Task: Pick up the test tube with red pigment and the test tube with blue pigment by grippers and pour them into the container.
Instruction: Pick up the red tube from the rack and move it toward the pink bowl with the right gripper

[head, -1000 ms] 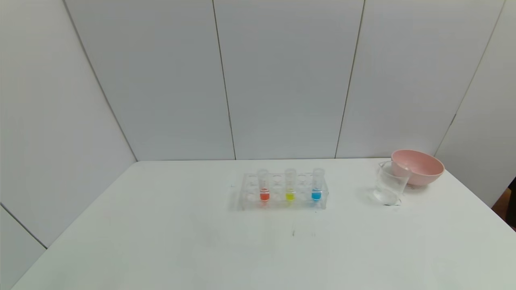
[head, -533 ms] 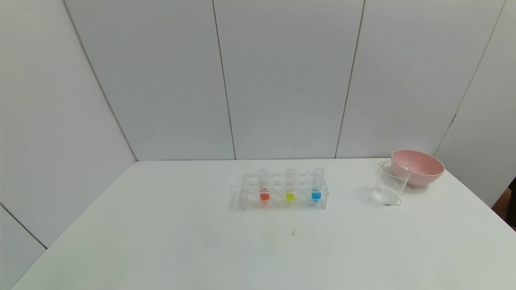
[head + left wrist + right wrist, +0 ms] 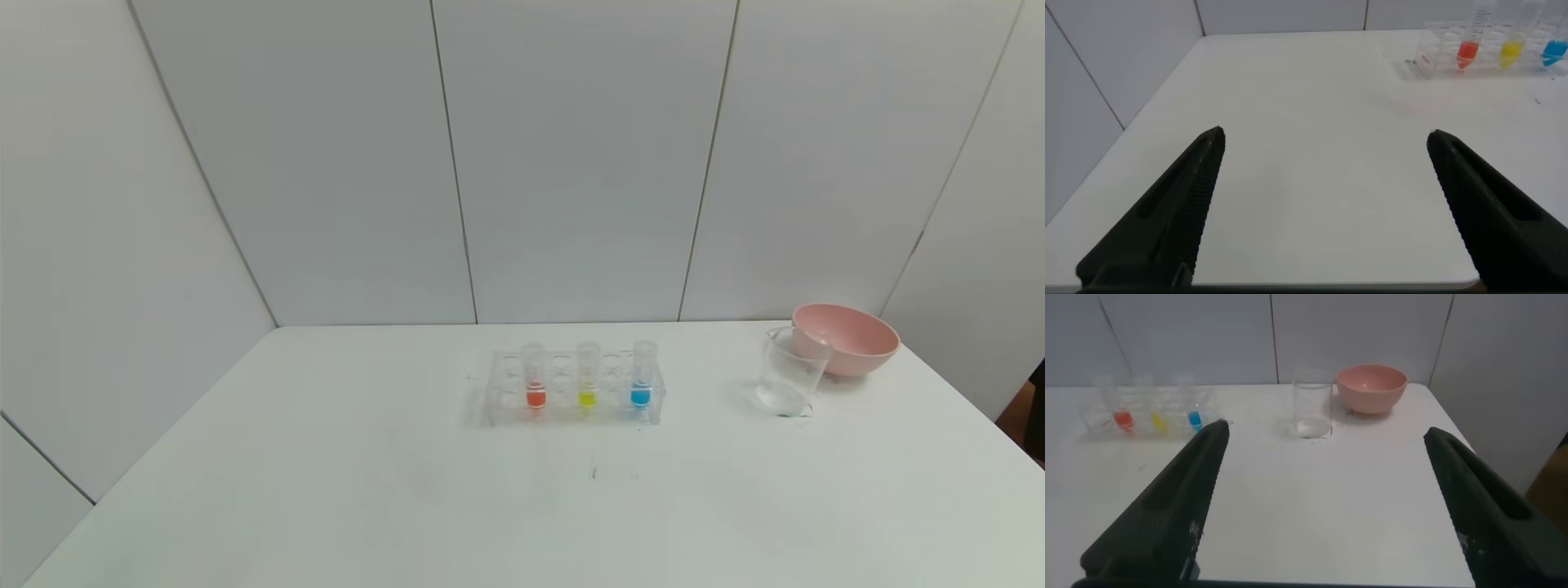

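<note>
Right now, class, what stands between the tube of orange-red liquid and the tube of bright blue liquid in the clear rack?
A clear tube of yellow liquid, seen in the head view, in the same rack.

A white bench (image 3: 326,490) is seen set against pale grey wall panels (image 3: 571,163) divided by thin dark seams. Near the middle of the bench, a clear plastic rack (image 3: 571,400) is placed with its long side facing the viewer. A clear tube with yellow liquid (image 3: 587,384) is held upright in the rack's middle position, and the holes just beside it are seen unfilled. Well apart to the right, near the far edge, a pink bowl (image 3: 849,336) is set upright on the bench. A few faint dark marks (image 3: 594,472) are visible on the surface just in front of the rack.
</note>
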